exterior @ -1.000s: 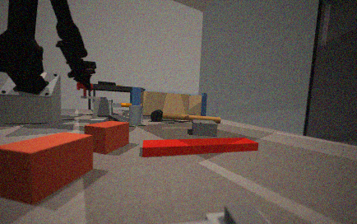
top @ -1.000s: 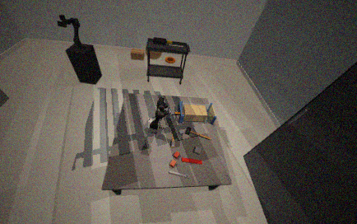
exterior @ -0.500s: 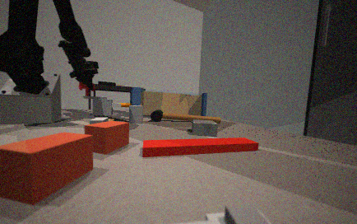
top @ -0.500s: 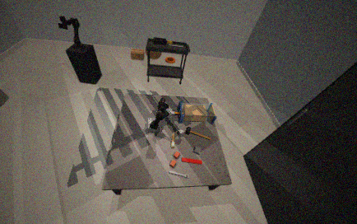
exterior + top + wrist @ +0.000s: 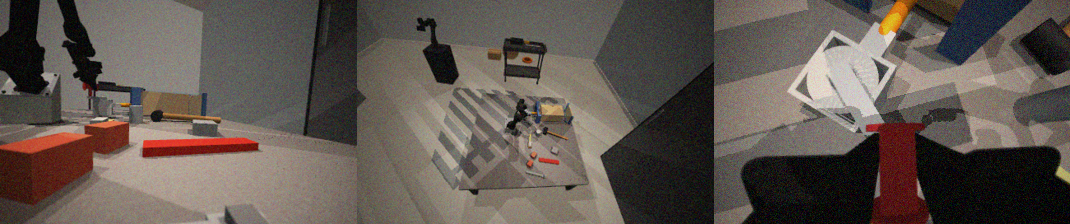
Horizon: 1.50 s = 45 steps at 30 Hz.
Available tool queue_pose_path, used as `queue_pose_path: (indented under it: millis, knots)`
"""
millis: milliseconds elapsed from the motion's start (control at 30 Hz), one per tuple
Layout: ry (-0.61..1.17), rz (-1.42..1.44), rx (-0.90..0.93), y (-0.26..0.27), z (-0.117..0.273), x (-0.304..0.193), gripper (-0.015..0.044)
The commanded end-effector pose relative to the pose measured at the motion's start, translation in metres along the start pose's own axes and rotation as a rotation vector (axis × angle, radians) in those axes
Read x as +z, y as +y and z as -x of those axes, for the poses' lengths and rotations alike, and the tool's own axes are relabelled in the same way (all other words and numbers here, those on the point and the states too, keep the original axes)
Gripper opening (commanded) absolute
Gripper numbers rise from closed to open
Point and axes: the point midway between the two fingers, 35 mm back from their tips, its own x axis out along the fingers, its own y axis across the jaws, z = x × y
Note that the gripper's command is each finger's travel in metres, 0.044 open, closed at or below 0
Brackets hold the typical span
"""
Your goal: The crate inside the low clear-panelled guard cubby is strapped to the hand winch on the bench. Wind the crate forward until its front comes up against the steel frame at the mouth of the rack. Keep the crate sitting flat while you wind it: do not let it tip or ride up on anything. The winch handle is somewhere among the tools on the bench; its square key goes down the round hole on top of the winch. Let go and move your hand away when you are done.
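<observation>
My end effector is squeezing the red knob of the winch handle. The handle reaches over the winch, so the key looks in. The crate is beside the winch, by the blue frame. Winding and letting go seem left. I can't read any writing.

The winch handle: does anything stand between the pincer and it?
Nothing visible does. The pincer is shut on the red grip of the winch handle, whose pale arm reaches over the winch.
</observation>
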Motion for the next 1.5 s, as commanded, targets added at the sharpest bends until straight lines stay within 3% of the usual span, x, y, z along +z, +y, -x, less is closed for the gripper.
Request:
queue_pose_path:
  millis: [0, 1467]
  knots:
    - [-0.006, -0.012, -0.033, -0.013, -0.006, 0.005, 0.0]
    - [-0.008, -0.013, -0.036, -0.043, -0.024, 0.047, 0.0]
